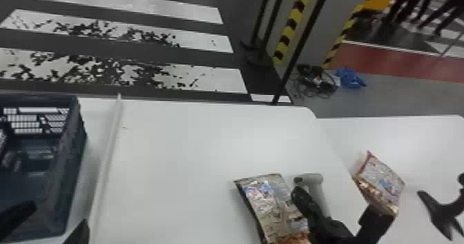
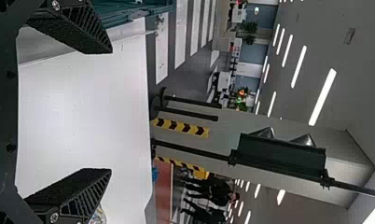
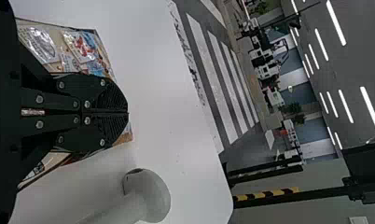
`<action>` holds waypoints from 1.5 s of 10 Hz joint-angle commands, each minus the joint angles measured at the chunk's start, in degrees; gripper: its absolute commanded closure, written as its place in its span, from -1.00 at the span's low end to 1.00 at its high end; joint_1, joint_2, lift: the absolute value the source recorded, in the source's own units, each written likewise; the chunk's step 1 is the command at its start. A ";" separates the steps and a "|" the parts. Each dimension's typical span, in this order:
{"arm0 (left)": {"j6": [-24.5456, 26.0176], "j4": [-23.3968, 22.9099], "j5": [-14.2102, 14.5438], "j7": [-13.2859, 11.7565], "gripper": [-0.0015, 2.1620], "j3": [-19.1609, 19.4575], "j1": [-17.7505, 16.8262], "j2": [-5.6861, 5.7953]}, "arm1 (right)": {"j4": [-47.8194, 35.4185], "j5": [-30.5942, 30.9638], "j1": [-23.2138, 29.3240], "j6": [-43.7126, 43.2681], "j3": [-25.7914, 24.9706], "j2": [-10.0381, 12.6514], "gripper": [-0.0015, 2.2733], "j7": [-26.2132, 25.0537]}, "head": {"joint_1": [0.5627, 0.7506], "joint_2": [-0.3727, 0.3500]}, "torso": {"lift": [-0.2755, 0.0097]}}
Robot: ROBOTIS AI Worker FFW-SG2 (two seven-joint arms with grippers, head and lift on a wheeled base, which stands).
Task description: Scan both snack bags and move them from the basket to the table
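One snack bag point(image 1: 266, 202) lay on the table point(image 1: 179, 157) just left of the white scanner point(image 1: 312, 179), the other snack bag point(image 1: 381, 181) to its right. Beside the scanner, the right gripper point(image 1: 296, 192) had its jaws pressed together; well left of it, the left gripper's point(image 1: 59, 214) were spread.

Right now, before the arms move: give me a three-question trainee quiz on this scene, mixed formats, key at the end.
1. Put in order, left to right in the head view: (a) pale handheld scanner; (b) basket; (c) the snack bag farther right.
2. Fill in, open or shut: the left gripper is ____, while the right gripper is ____.
3. True or false: both snack bags are inside the basket.

Key: 1. b, a, c. 2. open, shut. 3. False.
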 commanded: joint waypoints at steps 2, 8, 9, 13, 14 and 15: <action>0.00 0.13 0.00 -0.01 -0.92 -0.30 -0.18 0.00 | -0.78 -0.05 -0.31 1.38 -1.73 0.14 0.98 0.02 | 0.41 -0.85 | 0.24; 0.17 0.57 -0.53 0.08 -0.92 -0.56 -0.27 -0.18 | -0.87 -0.49 5.76 -5.65 6.97 0.14 0.98 0.11 | 0.41 -0.77 | 0.24; 0.00 0.57 -0.53 0.08 -0.92 -0.48 -0.18 -0.18 | -0.26 0.92 6.02 -6.88 8.46 0.14 0.98 -0.16 | 0.41 -0.69 | 0.24; -0.35 1.36 0.00 -0.27 -0.92 -0.12 -0.36 0.00 | 2.99 2.06 6.11 -10.04 8.99 0.14 0.98 -0.77 | 0.41 -0.57 | 0.24; -0.35 1.44 0.09 -0.27 -0.92 -0.12 -0.53 0.00 | 3.96 2.15 5.67 -10.04 9.25 0.14 0.98 -0.86 | 0.41 -0.57 | 0.24; -0.35 1.36 0.09 -0.36 -0.92 -0.12 -0.62 0.09 | 4.84 3.03 4.97 -10.22 9.96 0.14 0.98 -1.39 | 0.41 -0.57 | 0.24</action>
